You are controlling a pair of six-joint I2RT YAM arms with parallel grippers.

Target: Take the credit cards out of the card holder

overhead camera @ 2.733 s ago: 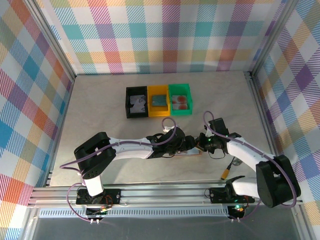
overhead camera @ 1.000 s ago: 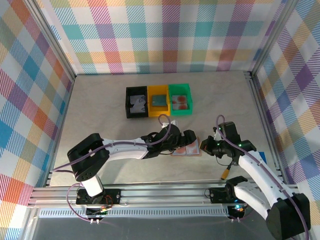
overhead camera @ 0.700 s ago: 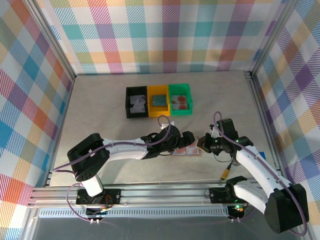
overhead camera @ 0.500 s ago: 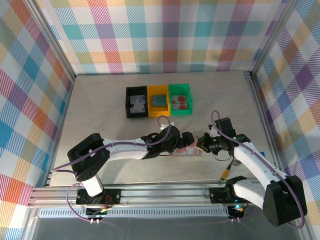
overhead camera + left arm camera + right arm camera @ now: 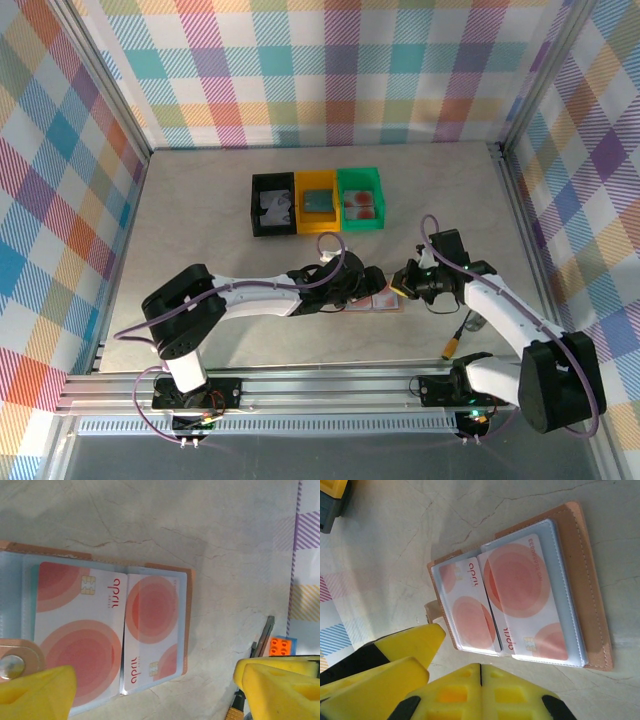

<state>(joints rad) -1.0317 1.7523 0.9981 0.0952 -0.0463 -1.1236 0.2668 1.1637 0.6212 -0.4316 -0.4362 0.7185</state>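
The card holder (image 5: 378, 300) lies opened flat on the table (image 5: 200, 230) just in front of the arms, between the two grippers, with its pockets facing up so the cards can be reached from above. The left gripper (image 5: 155, 685) hangs over it with its claw spread wide. One yellow, foam-like finger (image 5: 35, 692) is over the holder's snap tab (image 5: 12, 664) and the other is over bare table past the opposite edge. This looks like a stance for pinning the holder down, though contact cannot be told. The right gripper (image 5: 480, 680) sits just beside the holder's long edge with its claw closed tight and nothing in it, probably so its narrow tip can nudge a card's edge. Two credit cards (image 5: 525, 597) sit tucked side by side under glossy, translucent grey-blue pockets. They are thin, stiff, rounded rectangles, pale with red-orange discs and a small gold chip. The holder's cover is tan-brown and leather-like with stitched edges, and the table is matt and veined like stone
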